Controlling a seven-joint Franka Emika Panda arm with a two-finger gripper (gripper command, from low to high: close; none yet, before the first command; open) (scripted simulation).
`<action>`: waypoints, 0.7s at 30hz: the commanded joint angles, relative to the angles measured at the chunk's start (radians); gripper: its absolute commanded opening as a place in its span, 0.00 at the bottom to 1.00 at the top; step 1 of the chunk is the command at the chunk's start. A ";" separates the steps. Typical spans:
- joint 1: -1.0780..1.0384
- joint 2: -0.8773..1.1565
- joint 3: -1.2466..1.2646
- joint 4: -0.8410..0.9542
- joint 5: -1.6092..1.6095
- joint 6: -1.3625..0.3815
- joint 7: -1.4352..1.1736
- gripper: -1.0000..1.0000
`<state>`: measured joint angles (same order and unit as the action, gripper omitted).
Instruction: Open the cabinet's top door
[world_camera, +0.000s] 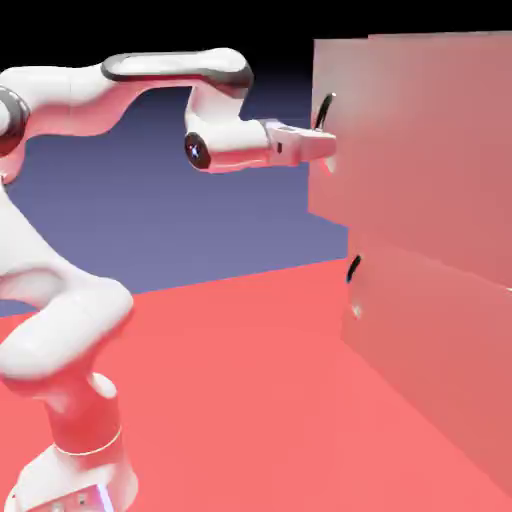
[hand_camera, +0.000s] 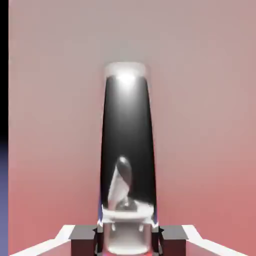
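The cabinet stands at the right of the exterior view. Its top door is the upper pinkish-beige panel, with a black curved handle at its left edge. That edge stands a little further out toward the arm than the lower panel. My gripper reaches level to the handle and is shut on it. In the hand view the black handle rises large from between the grey fingertips, with the door panel filling the background.
The lower door has its own small black handle, below my hand. The red table spreads between the robot's base and the cabinet.
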<state>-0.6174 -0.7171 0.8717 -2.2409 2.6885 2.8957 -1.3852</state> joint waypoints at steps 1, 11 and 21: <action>0.036 -0.007 -0.030 -0.024 -0.022 -0.010 0.012 0.00; 0.399 -0.150 -0.360 -0.290 -0.327 -0.119 0.171 0.00; 0.644 -0.396 -0.670 -0.526 -0.760 -0.228 0.402 0.00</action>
<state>0.0264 -1.1135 0.2019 -2.7669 1.9261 2.6665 -0.9830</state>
